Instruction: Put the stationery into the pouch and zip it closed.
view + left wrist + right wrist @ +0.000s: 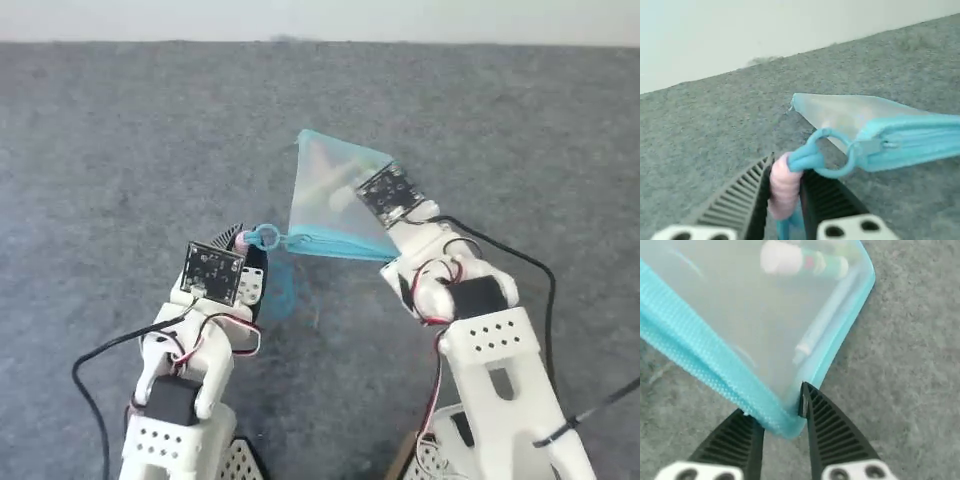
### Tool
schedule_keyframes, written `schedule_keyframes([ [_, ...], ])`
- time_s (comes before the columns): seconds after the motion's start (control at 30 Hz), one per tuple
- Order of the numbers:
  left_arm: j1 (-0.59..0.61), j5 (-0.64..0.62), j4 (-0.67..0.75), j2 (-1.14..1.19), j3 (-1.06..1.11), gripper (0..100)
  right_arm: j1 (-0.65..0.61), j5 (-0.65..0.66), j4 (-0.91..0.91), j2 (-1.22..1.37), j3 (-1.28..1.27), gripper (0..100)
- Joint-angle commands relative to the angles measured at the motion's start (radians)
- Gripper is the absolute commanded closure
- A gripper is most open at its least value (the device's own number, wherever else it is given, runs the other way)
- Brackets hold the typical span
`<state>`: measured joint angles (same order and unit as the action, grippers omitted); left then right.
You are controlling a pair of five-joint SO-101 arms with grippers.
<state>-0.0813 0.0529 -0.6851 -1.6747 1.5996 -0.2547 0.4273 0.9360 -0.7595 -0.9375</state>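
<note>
Pinching the zip pull: left gripper (786,172) has its jaws clamped tight on the pink pull tab (783,192), which hangs off the blue ring (840,172) at the slider (870,146)
Right gripper (776,402): jaws closed on a corner of the pouch (740,315), one finger on the zip band and the other on the side seam
Pouch from the high view: it sits just off centre toward 12 o'clock (335,195), strung between the two grippers, with its zip edge facing 6 o'clock, the pull end at 9 o'clock and the clamped corner at 3 o'clock
Arms from the high view: left arm comes in from 7 o'clock, right arm from 5 o'clock
Left wrist view brings: ring, slider and zip teeth up close, and the teeth look meshed along the stretch in view
Right wrist view brings: stationery through the clear wall, a white-capped stick (800,260) and a slim pen-like shape (820,325)
Contents from the high view: pale blurs inside, no telling them apart
Hidden: from above, the right gripper's fingers sit under its own white housing (392,193)
Cut off: the zip runs out of the left wrist view before the far corner
Hard to make out: a blue strand (283,290) below the tab, over the grey carpet (120,150), shape unclear
</note>
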Motion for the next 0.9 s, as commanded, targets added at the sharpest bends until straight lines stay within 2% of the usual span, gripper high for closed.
schedule_keyframes([
  [0.0,0.032,0.005,0.037,0.0,-0.013,99,0.102,0.006,-0.007,0.001,-0.003,99.1],
  [0.23,0.032,0.005,0.038,0.0,-0.012,99,0.154,-0.025,-0.044,0.031,0.0,99.1],
  [0.53,0.032,0.012,0.038,0.0,-0.013,97,0.117,-0.066,-0.073,0.14,0.02,98.2],
  [0.73,0.025,0.006,0.034,-0.002,-0.013,80,0.113,-0.101,-0.048,0.108,0.018,78.4],
  [0.87,0.025,0.006,0.034,-0.002,-0.013,79,0.081,-0.101,0.013,0.041,0.018,66.5],
])
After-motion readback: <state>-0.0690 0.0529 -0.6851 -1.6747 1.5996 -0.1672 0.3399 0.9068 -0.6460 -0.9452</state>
